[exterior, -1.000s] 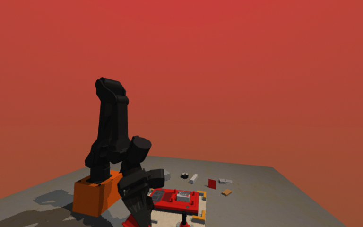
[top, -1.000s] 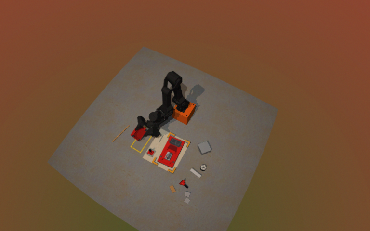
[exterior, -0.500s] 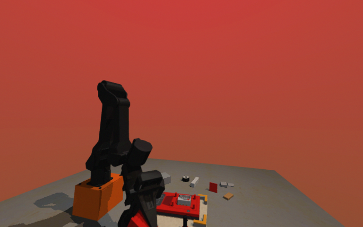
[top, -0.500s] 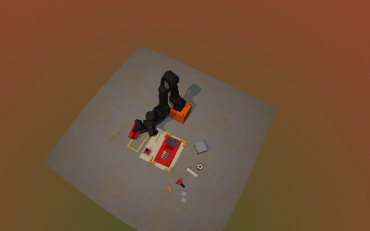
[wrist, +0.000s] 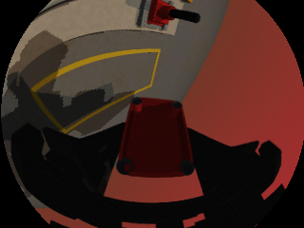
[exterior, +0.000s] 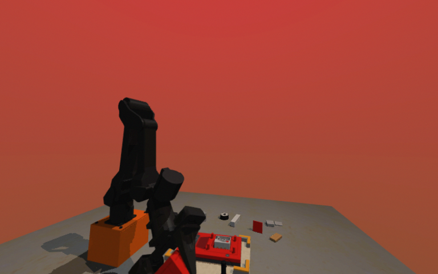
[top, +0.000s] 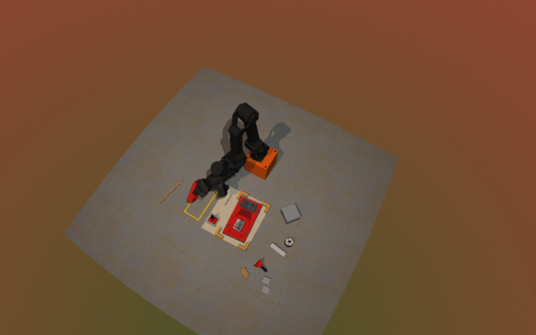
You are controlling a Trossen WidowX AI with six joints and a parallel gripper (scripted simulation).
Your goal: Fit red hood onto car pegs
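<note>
The red hood (top: 192,192) (exterior: 173,264) (wrist: 157,142) is off the table, steeply tilted. Its hollow side and corner bosses face the wrist camera. My gripper (wrist: 156,128) is shut on the hood, with one finger at each long side. The red car chassis (top: 233,233) (exterior: 210,256) sits between the jig's orange corner brackets, to the right of the hood in the top view. The grey engine block (top: 238,225) (exterior: 222,242) stands on its deck, with short red pegs around it. The arm hides part of the hood in the top and exterior views.
A yellow outline (top: 191,216) (wrist: 155,68) lies beside the jig board. A red piece with a black stick (top: 213,218) (wrist: 161,11) stands on that board. A wooden stick (top: 170,192) lies at the left. A grey block (top: 291,213), a wheel (top: 289,241) and a white bar (top: 278,249) lie right of the jig.
</note>
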